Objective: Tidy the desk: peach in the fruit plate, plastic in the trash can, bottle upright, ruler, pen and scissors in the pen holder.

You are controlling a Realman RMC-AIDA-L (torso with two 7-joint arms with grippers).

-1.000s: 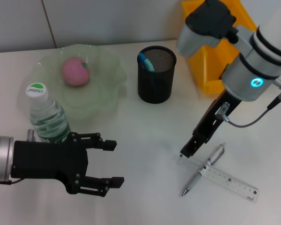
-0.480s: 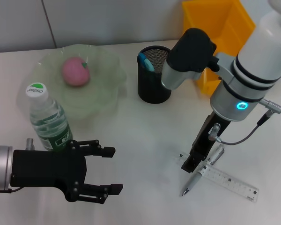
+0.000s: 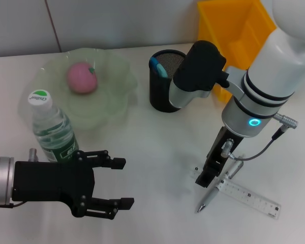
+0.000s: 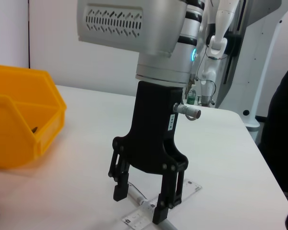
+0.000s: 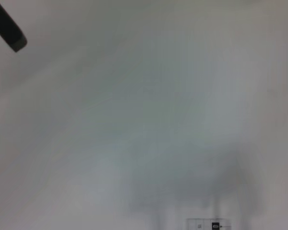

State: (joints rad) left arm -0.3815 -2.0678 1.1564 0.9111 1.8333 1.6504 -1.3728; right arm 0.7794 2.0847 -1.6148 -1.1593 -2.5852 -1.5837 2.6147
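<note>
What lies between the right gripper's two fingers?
In the left wrist view the right gripper is open, and the pen lies between its fingers, across the ruler on the table.

We find little legible marking. The bottle carries lettering on its green-and-white cap; a brand word shows there, but we cannot make out its letters with confidence. Its green label bears white print too small to read. The ruler shows graduation marks and a small dark mark at its end; no numerals can be read. A white sticker on the right gripper body is illegible.
</note>
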